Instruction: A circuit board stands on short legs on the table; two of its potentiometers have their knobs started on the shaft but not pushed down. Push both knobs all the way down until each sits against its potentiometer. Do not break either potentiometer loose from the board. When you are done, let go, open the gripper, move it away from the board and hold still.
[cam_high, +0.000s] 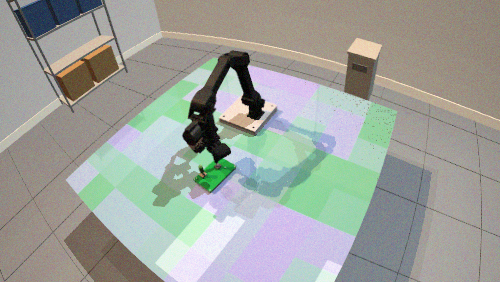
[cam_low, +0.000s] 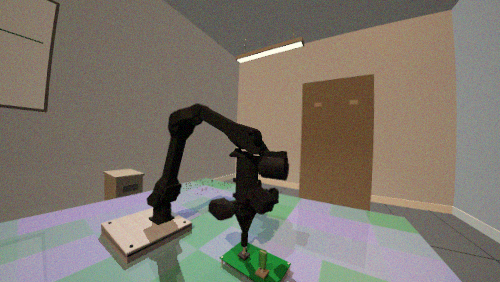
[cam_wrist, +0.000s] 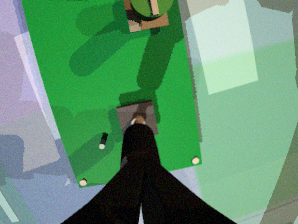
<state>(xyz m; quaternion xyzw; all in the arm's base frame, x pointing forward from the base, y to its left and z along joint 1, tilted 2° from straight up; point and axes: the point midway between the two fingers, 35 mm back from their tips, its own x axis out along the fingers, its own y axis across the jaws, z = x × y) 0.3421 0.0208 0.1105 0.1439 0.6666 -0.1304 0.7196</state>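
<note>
The green circuit board (cam_high: 216, 181) (cam_low: 232, 259) (cam_wrist: 60, 85) stands on the table. The green knob (cam_high: 201, 169) (cam_low: 263, 258) (cam_wrist: 139, 9) stands upright over its brown potentiometer (cam_low: 261, 273) (cam_wrist: 161, 23); I cannot tell whether a gap remains. The other potentiometer (cam_low: 243, 256) (cam_wrist: 127, 116) is grey-brown, with a bit of pale shaft showing above it. A dark knob (cam_low: 244, 239) (cam_wrist: 141, 142) seems to stand above that shaft, hard to tell from the black fingers. My gripper (cam_low: 244, 230) (cam_wrist: 141, 165) is shut, directly above the dark knob and seemingly against its top.
A small black part with a white tip (cam_wrist: 102, 141) stands on the board beside the grey-brown potentiometer. Pale corner posts (cam_wrist: 195, 160) (cam_wrist: 83, 182) show at the board's near end. The arm's pale base plate (cam_high: 240, 125) (cam_low: 120, 245) is bolted to the table behind the board.
</note>
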